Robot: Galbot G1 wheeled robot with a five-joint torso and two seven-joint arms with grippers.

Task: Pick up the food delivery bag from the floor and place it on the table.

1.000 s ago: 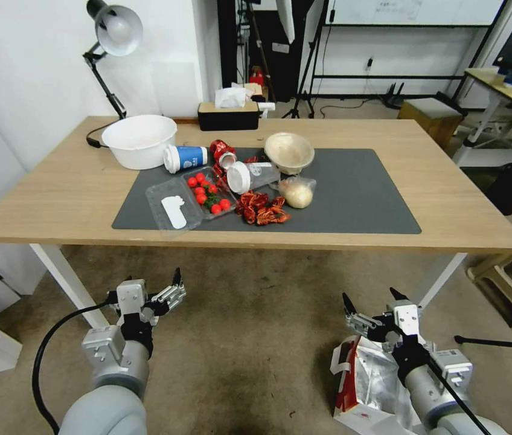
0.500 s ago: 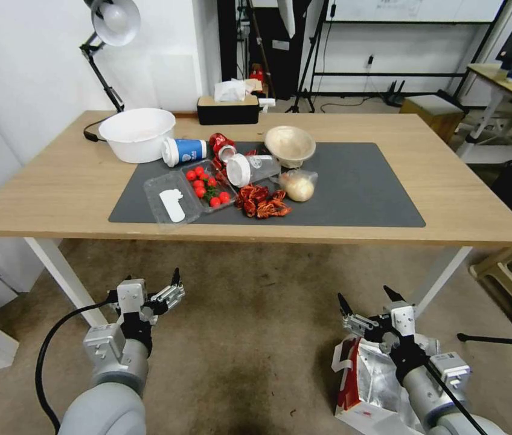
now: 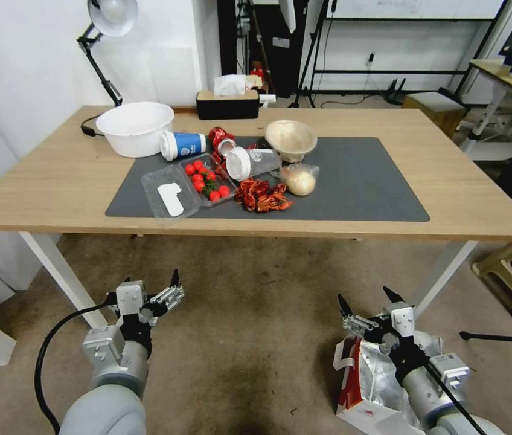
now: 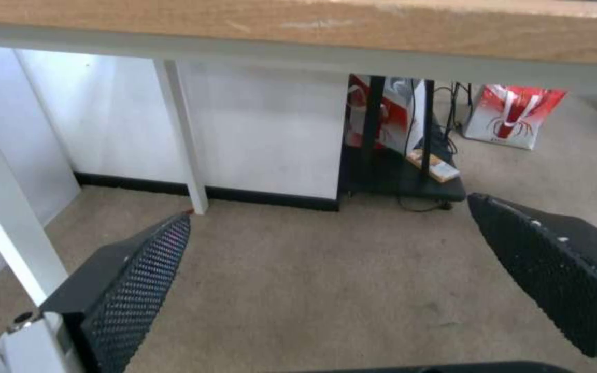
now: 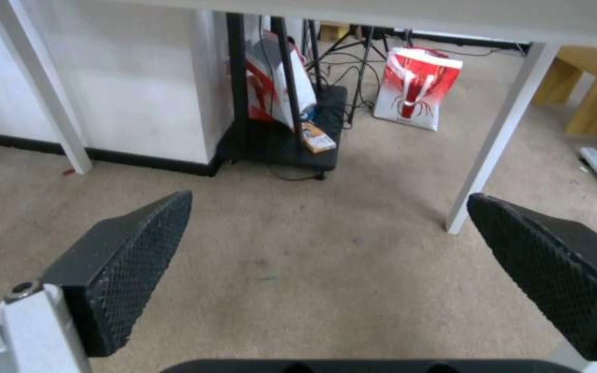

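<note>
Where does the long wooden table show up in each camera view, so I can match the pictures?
Head view: the table spans the upper middle, its top seen from above.
Left wrist view: its wooden edge runs overhead, seen from below.
Right wrist view: its pale underside runs overhead, with white legs under it.
Shared landmark: the beige carpet under it.

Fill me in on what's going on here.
The food delivery bag stands on the carpet under the right gripper, which hovers open well above it, not gripping it. The left gripper hangs open over bare carpet. The table ahead carries a dark mat littered with food containers.
</note>
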